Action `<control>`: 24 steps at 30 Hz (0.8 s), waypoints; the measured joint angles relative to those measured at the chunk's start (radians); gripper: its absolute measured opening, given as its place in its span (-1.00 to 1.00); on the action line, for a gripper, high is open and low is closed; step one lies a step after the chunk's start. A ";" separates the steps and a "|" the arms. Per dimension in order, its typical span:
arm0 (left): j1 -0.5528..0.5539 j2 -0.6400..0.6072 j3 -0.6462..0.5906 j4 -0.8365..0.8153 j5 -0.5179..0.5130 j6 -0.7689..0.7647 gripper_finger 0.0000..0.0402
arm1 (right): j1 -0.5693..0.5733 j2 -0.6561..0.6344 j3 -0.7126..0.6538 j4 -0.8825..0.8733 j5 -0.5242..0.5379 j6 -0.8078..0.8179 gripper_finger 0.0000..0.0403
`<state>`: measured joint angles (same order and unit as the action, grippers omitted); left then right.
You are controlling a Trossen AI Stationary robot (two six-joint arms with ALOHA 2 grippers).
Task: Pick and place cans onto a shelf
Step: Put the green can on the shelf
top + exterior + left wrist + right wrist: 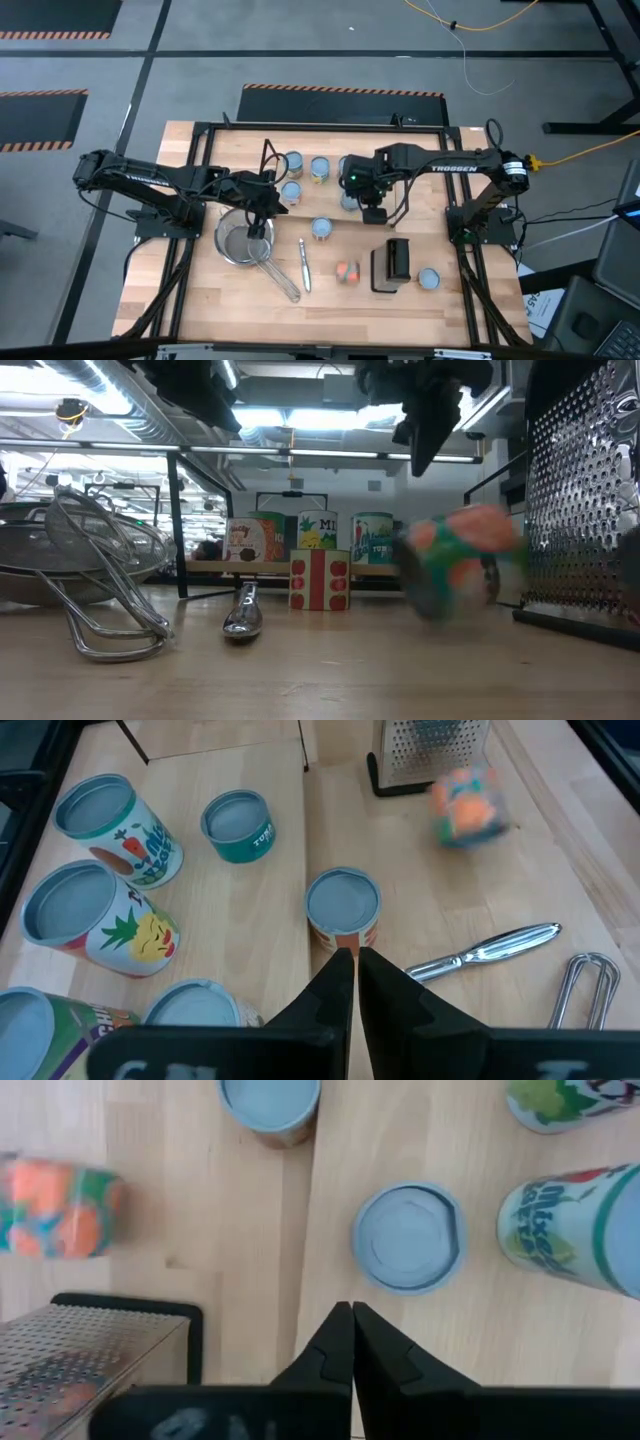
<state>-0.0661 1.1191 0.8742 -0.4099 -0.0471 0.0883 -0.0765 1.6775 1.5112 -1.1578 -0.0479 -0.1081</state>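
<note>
Both grippers are pinched shut and empty: the left gripper (258, 228) left of centre over the strainer (243, 243), the right gripper (372, 214) at centre. Cans (320, 168) cluster upper-centre on the shelf (225, 150); one can (238, 826) reads "TUNA". The right arm (455, 167) reads "TROSSEN".

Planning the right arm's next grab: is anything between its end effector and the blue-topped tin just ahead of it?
Nothing visible. The right end effector, fingers shut, hangs over bare wood, and the blue-topped tin stands just beyond its tips. The perforated metal grater sits off to one side, not between them.
</note>
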 joint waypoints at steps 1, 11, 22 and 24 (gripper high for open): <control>0.000 0.000 0.000 0.000 0.000 0.000 -0.93 | 0.000 0.000 0.000 -0.001 -0.007 0.000 -0.99; 0.000 0.000 0.000 0.000 0.012 -0.006 -0.93 | 0.020 0.004 0.000 0.029 -0.135 0.001 -0.97; -0.002 0.000 0.000 0.000 0.012 -0.033 -0.93 | 0.154 0.004 0.000 0.219 -0.295 0.024 -0.97; -0.004 0.000 0.000 0.000 0.014 -0.087 -0.93 | 0.171 0.004 0.000 0.240 -0.294 0.023 -0.97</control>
<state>-0.0703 1.1191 0.8742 -0.4099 -0.0331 0.0014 0.0942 1.6817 1.5112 -0.9174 -0.3420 -0.0851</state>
